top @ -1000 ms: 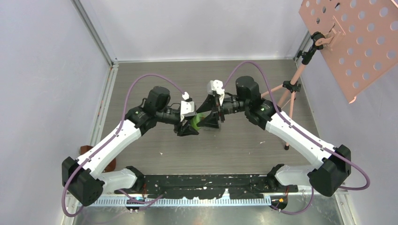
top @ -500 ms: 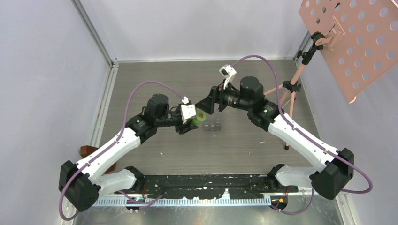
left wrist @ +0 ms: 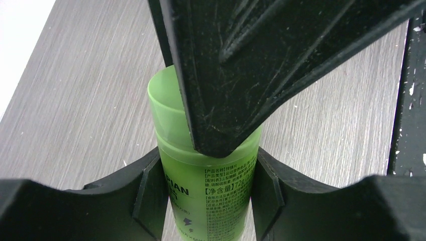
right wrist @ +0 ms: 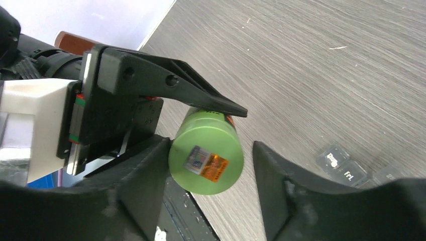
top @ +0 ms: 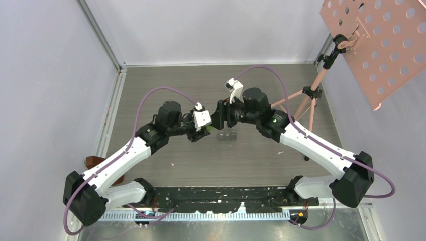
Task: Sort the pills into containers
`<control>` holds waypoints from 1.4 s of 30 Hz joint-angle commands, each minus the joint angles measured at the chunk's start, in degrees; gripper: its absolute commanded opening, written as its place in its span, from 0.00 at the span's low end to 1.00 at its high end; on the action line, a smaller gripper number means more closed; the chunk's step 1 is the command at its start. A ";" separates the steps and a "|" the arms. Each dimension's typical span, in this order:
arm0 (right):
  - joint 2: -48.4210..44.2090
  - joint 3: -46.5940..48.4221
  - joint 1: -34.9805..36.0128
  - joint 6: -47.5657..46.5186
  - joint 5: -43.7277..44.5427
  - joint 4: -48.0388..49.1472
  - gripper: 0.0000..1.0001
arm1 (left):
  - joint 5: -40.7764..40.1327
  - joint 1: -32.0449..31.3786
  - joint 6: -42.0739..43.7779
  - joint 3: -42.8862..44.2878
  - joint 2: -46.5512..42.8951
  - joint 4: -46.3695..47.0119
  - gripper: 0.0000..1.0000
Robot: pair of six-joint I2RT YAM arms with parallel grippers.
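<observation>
The green bottle (top: 207,129) is held above the grey table with its red-marked top facing the right wrist camera (right wrist: 206,158). My left gripper (top: 201,131) is shut on its labelled body (left wrist: 206,191), one finger (left wrist: 150,191) on each side. My right gripper (top: 219,116) is open around the bottle's top (right wrist: 210,150). Its left finger (right wrist: 150,170) is at the cap's edge and its right finger (right wrist: 281,175) stands clear of it. The flat dark-grey case (top: 227,135) lies on the table just right of the bottle and also shows in the right wrist view (right wrist: 346,169). No loose pills show.
A tripod (top: 309,108) carrying a pink perforated board (top: 382,45) stands at the right edge. A brown object (top: 93,161) sits at the table's left edge. A black strip (top: 221,196) runs along the near edge between the arm bases. Walls close in the left, back and right.
Half a second ago my right gripper was raised and back from the bottle. It has now come down and left around the bottle's top. The left gripper keeps its hold.
</observation>
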 commanded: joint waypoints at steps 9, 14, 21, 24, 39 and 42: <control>1.57 4.71 0.04 -9.87 -11.41 -2.57 0.21 | 1.98 -0.18 1.97 1.51 -1.71 0.78 0.00; 0.13 2.83 -1.37 -24.29 -19.45 -0.48 0.06 | 8.64 -0.05 4.22 4.46 -0.57 -7.70 0.00; -1.86 -1.11 -2.60 -41.74 -32.47 4.17 0.06 | 20.34 0.33 8.98 9.28 2.00 -20.51 0.00; -2.95 -1.94 -3.18 -47.03 -36.98 5.54 0.06 | 25.36 0.35 12.65 12.29 4.26 -27.62 0.00; -3.58 -1.92 -3.74 -29.89 -22.27 9.44 0.60 | 17.14 0.35 6.27 9.75 4.43 -17.32 0.00; -5.26 -4.15 -3.74 -20.36 -15.00 9.59 0.65 | 13.84 0.30 4.59 8.82 3.86 -14.49 0.00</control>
